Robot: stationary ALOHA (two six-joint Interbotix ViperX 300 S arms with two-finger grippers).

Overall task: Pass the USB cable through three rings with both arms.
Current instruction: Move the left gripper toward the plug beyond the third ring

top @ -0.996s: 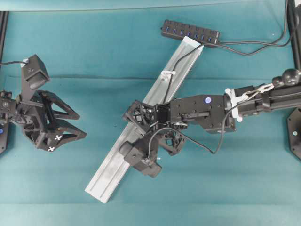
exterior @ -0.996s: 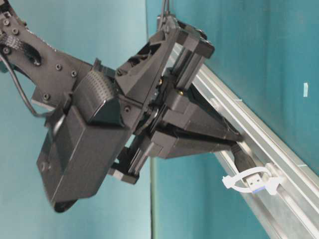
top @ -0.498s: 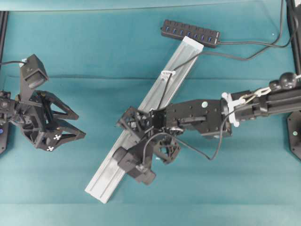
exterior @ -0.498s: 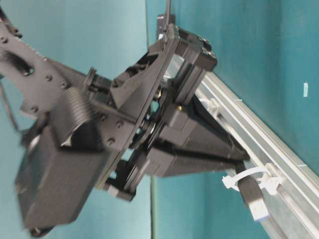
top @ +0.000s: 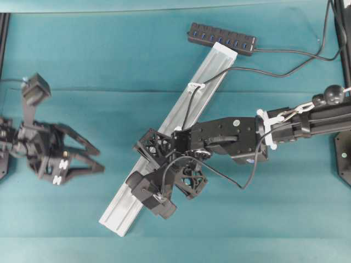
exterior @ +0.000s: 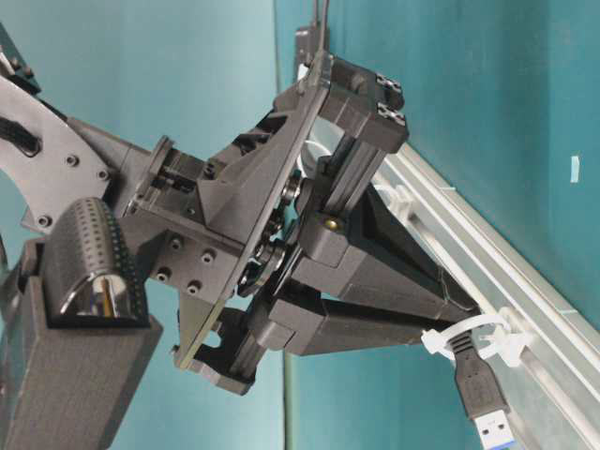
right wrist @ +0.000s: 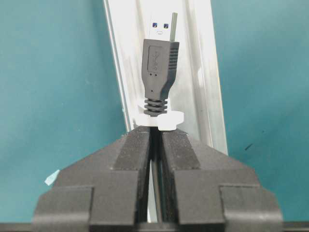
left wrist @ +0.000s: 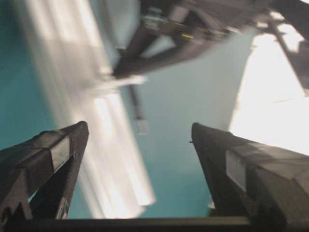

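right gripper (right wrist: pixel 155 140): clamped on USB cable (right wrist: pixel 158 72), plug through ring (right wrist: pixel 161 119) | left gripper (left wrist: pixel 140 140): wide open, empty

1. Both arms are matte black. The left arm (top: pixel 38 156) and right arm (top: pixel 263 129) end in open lattice wrist frames.
2. Each gripper has two pointed triangular fingers. The left gripper (top: pixel 90 159) carries small white cross marks on its frame.
3. The right gripper (right wrist: pixel 155 145) has smooth fingers.
4. A boxy black camera housing (top: pixel 151 194) with a perforated curved cap is fixed at each wrist.
5. Thin black wires (top: pixel 241 178) loop along the right forearm; a white tie (top: pixel 266 131) binds them.
6. Small round screws dot the flat side plates (exterior: pixel 178 258).
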